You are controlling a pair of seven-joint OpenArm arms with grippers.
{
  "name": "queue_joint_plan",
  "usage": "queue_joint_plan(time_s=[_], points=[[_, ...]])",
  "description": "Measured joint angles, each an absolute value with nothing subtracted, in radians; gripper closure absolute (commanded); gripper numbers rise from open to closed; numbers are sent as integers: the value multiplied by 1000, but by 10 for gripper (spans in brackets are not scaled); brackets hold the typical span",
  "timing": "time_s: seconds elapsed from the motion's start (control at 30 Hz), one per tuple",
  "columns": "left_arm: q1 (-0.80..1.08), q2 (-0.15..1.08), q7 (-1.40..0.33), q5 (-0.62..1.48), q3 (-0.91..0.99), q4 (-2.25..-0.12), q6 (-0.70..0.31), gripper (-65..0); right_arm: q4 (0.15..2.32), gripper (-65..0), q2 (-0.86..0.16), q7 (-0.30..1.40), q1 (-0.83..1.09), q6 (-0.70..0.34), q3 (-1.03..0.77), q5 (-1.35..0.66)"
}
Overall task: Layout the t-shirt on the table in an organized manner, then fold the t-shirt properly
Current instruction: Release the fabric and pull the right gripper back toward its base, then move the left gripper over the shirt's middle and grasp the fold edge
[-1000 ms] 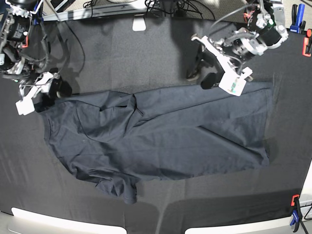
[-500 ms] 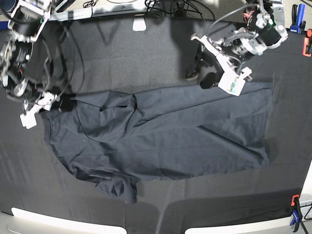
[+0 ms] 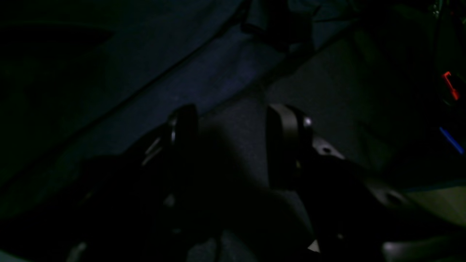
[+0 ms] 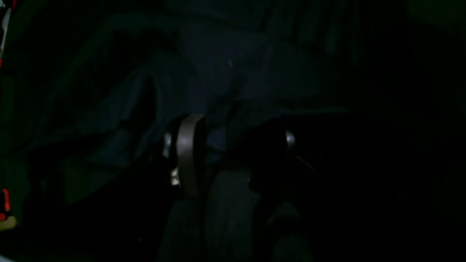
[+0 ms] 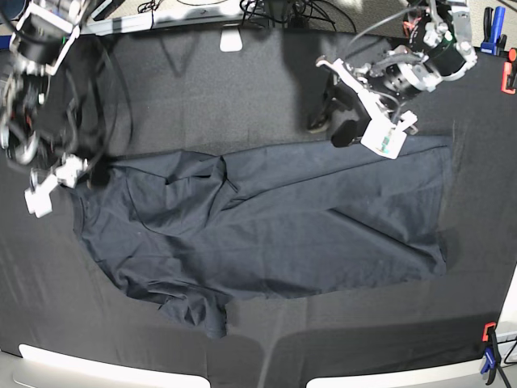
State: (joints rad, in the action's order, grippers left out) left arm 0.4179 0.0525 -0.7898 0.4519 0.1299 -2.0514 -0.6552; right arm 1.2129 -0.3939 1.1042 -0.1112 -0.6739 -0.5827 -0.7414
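Black-and-silver arms, looped black cables; left pincer (image 5: 333, 123) black pads, white bracket.

far edge: tangle of black cables (image 5: 283, 10) | white tab (image 5: 231, 39) just below them | far right corner: blue clamp (image 5: 489, 32), red clamp (image 5: 509, 74) | near right corner: 1 red-and-blue clamp (image 5: 489, 356)

Very dark view: the left gripper (image 3: 233, 145) stands with jaws apart over the table (image 3: 327, 94), beside the t-shirt (image 3: 153, 80) hem edge.
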Motion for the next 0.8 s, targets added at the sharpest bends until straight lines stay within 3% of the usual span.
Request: queue_joint_plan(time_s=[0.2,0.43,0.63,0.8], points=[[418,52,-790,452,131,-2051,-655,-275,1191,-265,-391,1077,-143,-673,-571,-730],[418,53,-790,451,131,-2051,-655,-275,1142,-265,-400,923,-226,-624,-570,-538],[418,53,-809,452,130,-2051,-655,-275,1066,-265,-409,898,-247,-618,-572,-433],[418,52,-809,452,130,-2051,-655,-275,1065,-264,-405,794,-247,-539,-585,-361]])
